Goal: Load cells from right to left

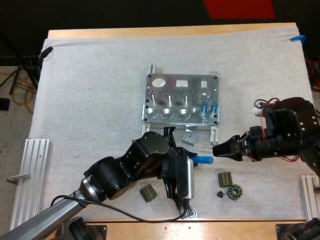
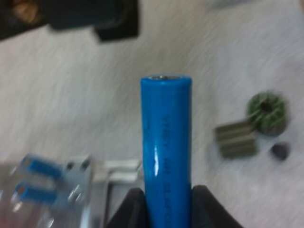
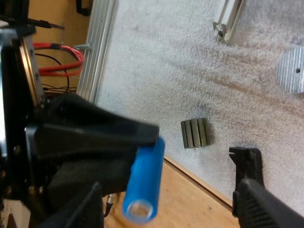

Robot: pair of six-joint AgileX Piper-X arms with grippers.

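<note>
The left gripper (image 2: 166, 204) clamps a blue cell (image 2: 166, 142) by one end, above the mat (image 1: 90, 100) just in front of the fixture (image 1: 182, 97), its free end at the right gripper's (image 1: 216, 150) spread fingers; let go before those close squarely, it could drop.

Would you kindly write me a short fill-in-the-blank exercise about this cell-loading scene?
1. The left claw is shut on a ____ cell.
2. The metal fixture already holds ____ loaded cells near its right end.
3. The right claw, close to the held cell's free end, is ____, not shut.
Missing words: blue; two; open.
</note>
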